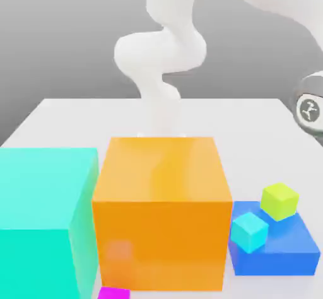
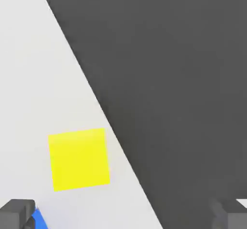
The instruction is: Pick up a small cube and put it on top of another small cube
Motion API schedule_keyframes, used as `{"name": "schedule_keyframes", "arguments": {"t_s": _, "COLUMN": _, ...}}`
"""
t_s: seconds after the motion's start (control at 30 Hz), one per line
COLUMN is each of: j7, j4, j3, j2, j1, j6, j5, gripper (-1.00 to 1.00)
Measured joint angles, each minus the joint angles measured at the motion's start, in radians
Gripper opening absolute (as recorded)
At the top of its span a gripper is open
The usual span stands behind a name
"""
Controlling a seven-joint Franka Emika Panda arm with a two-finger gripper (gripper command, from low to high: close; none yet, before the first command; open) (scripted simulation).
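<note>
The jaws [image 2: 124, 216] are standing wide apart with nothing between them, their two dark fingertips [image 2: 17, 213] showing at opposite corners of the hand view. The small yellow cube [image 2: 79, 159] is lying flat on the white counter [image 2: 38, 78], ahead of the jaws and nearer to one fingertip than to the other, not touching either. Just beside that nearer fingertip a sliver of the blue block [image 2: 39, 219] is peeking in. The counter's edge is running diagonally past the yellow cube, with dark ground beyond it.

In the exterior view the white arm [image 1: 161, 52] is bending down behind the large orange block [image 1: 163, 212], which is sitting beside the large teal block [image 1: 44, 222]. At the exterior view's right, the lime cube [image 1: 280, 201] is resting on the flat blue block, with a small cyan cube [image 1: 250, 232] sitting just beside it on the same block. A bit of magenta block [image 1: 113, 293] is showing below the orange one.
</note>
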Motion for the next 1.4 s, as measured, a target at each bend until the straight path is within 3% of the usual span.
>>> {"name": "schedule_keyframes", "arguments": {"t_s": 0.13, "j7": 0.006, "j4": 0.035, "j3": -0.02, "j2": 0.145, "j1": 0.027, "j6": 0.091, "j5": -0.032, "gripper": 0.0}}
{"name": "schedule_keyframes", "arguments": {"t_s": 0.17, "j7": 0.008, "j4": 0.039, "j3": -0.023, "j2": 0.164, "j1": 0.03, "j6": 0.104, "j5": -0.035, "gripper": -1.0}}
{"name": "schedule_keyframes", "arguments": {"t_s": 0.37, "j7": 0.007, "j4": 0.042, "j3": -0.025, "j2": 0.173, "j1": 0.032, "j6": 0.11, "j5": -0.035, "gripper": -1.0}}
{"name": "schedule_keyframes", "arguments": {"t_s": 0.53, "j7": -0.015, "j4": 0.003, "j3": -0.002, "j2": 0.037, "j1": 0.016, "j6": 0.012, "j5": -0.009, "gripper": -1.0}}
{"name": "schedule_keyframes", "arguments": {"t_s": 0.8, "j7": -0.175, "j4": -0.24, "j3": 0.061, "j2": -0.252, "j1": -0.016, "j6": -0.033, "j5": 0.022, "gripper": -1.0}}
{"name": "schedule_keyframes", "arguments": {"t_s": 1.2, "j7": -0.519, "j4": -0.618, "j3": 0.081, "j2": -0.687, "j1": 0.03, "j6": -0.079, "j5": 0.181, "gripper": -1.0}}
{"name": "schedule_keyframes", "arguments": {"t_s": 1.33, "j7": -0.521, "j4": -0.668, "j3": 0.085, "j2": -0.601, "j1": 0.031, "j6": 0.055, "j5": 0.161, "gripper": -1.0}}
{"name": "schedule_keyframes", "arguments": {"t_s": 1.37, "j7": -0.512, "j4": -0.676, "j3": 0.085, "j2": -0.569, "j1": 0.029, "j6": 0.094, "j5": 0.148, "gripper": 1.0}}
{"name": "schedule_keyframes", "arguments": {"t_s": 1.4, "j7": -0.512, "j4": -0.676, "j3": 0.085, "j2": -0.569, "j1": 0.029, "j6": 0.094, "j5": 0.148, "gripper": 1.0}}
